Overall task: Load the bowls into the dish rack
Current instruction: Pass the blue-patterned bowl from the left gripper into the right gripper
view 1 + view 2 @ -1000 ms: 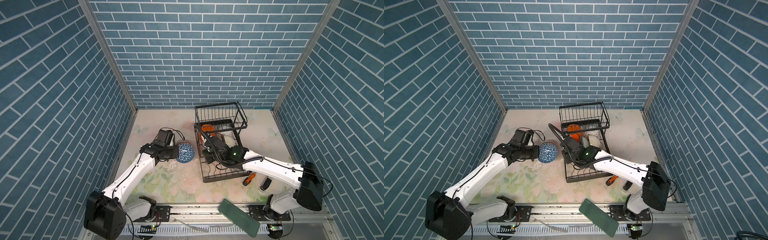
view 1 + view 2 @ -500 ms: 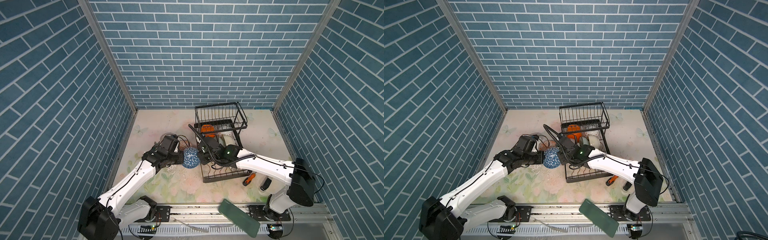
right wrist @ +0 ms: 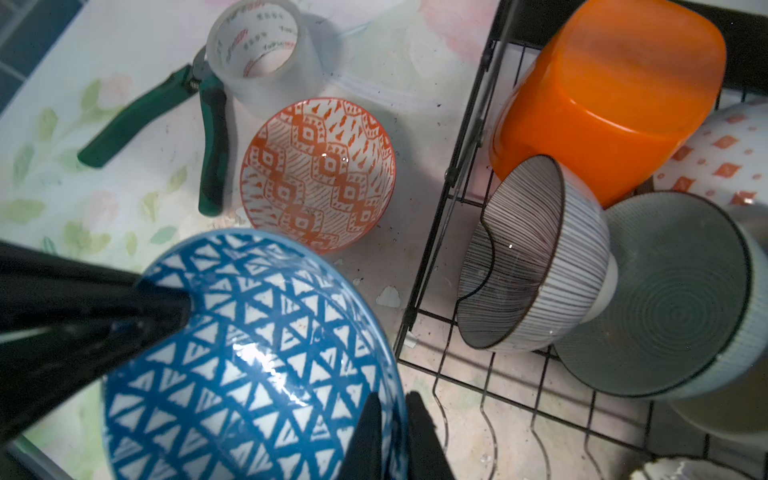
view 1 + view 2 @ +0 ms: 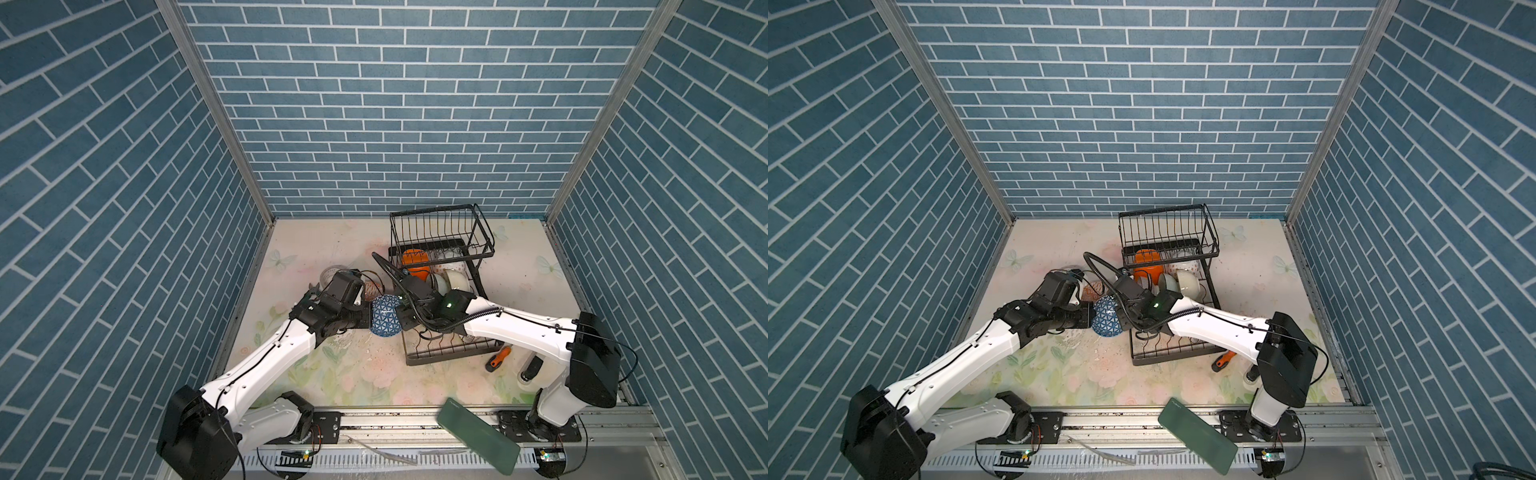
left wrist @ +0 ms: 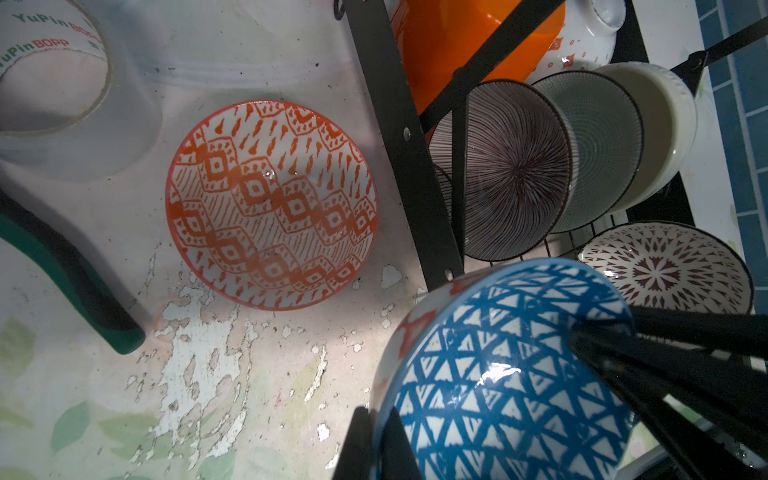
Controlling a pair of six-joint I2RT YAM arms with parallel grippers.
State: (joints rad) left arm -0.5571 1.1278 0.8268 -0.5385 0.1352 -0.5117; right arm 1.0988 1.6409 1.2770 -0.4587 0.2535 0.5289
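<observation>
A blue triangle-patterned bowl (image 4: pixel 384 313) (image 4: pixel 1106 316) hangs just left of the black wire dish rack (image 4: pixel 440 245) (image 4: pixel 1167 232), held from both sides. My left gripper (image 4: pixel 368 318) (image 5: pixel 376 411) is shut on its left rim. From the rack side my right gripper (image 4: pixel 401 320) (image 3: pixel 392 399) is shut on the opposite rim. An orange-patterned bowl (image 5: pixel 270 203) (image 3: pixel 320 174) lies upright on the table beside the rack. In the rack stand an orange plastic bowl (image 3: pixel 615 91), a striped bowl (image 3: pixel 536 257), a pale green bowl (image 3: pixel 673 299) and a cream bowl (image 5: pixel 660 124).
A tape roll (image 3: pixel 257 45) and green-handled pliers (image 3: pixel 166 116) lie on the table left of the orange-patterned bowl. An orange-handled screwdriver (image 4: pixel 498 359) and a black tool (image 4: pixel 532 368) lie near the rack's front right corner. A green pad (image 4: pixel 478 432) rests on the front rail.
My left arm carried the blue bowl rightward to the rack's edge. My right gripper came out of the rack, met the bowl and shut on its rim.
</observation>
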